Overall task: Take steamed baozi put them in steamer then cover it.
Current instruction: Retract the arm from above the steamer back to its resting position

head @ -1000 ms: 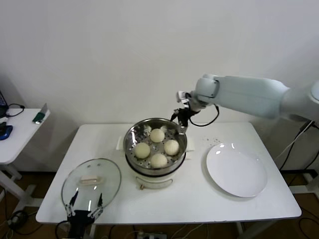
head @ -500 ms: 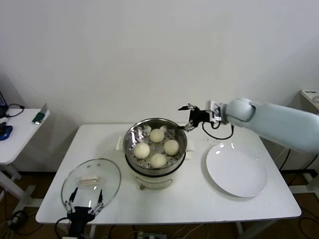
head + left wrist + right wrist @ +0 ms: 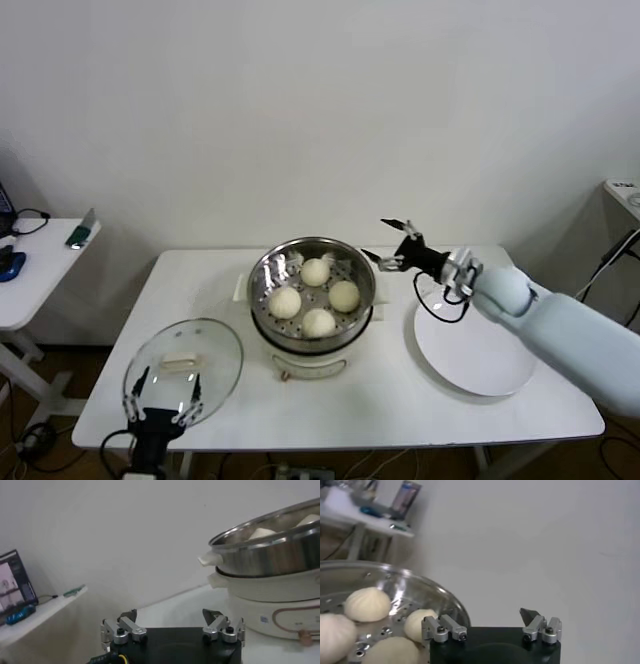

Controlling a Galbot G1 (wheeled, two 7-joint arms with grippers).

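Several cream-white baozi point(image 3: 315, 297) lie on the perforated tray of the steel steamer point(image 3: 268, 276), which stands uncovered on its cream base mid-table. They also show in the right wrist view point(image 3: 367, 603). The glass cover point(image 3: 184, 368) with its cream bar handle lies flat on the table at the front left. My right gripper point(image 3: 390, 243) is open and empty, in the air just right of the steamer's rim. My left gripper point(image 3: 160, 397) is open and empty, in the air above the table's front left edge, over the cover; its wrist view shows the steamer point(image 3: 270, 560) from the side.
A flat white plate point(image 3: 475, 343) lies bare on the table right of the steamer, under my right forearm. A small white side table point(image 3: 30, 265) with a few items stands to the far left. A wall runs behind the table.
My right arm has swung away from above the steamer toward the right and slightly up, its gripper now beside the rim. My left gripper has risen slightly by the cover.
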